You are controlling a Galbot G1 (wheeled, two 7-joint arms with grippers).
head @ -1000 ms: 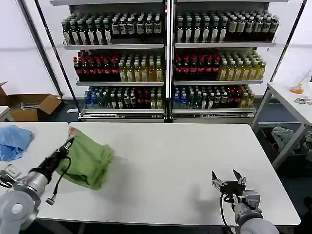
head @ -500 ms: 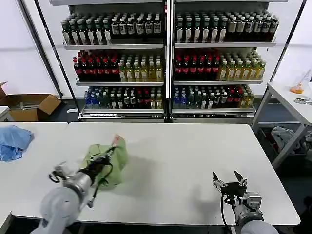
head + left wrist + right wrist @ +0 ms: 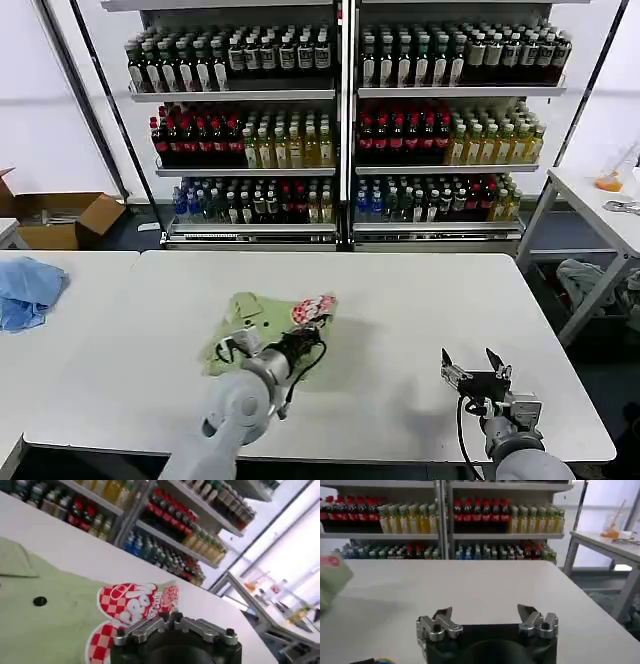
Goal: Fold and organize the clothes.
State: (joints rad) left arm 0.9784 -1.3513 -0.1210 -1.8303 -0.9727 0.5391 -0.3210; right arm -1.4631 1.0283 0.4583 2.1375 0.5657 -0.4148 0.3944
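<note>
1. Light green cotton marks the polo shirt in the head view, lying spread out on the white table left of its middle, the red-and-white checked print at its right end. The left gripper sits at that end, against the print; I cannot tell whether its fingers pinch the cloth. The right gripper hovers near the table's front right edge, fingers spread, holding nothing. A light blue cloth lies on the neighbouring table to the left.
2. The left wrist view shows the polo shirt flat on the table, with a dark button and the checked print just ahead of the left gripper.
3. The right wrist view shows the right gripper with fingers well apart above bare table, the polo shirt well apart from it.
</note>
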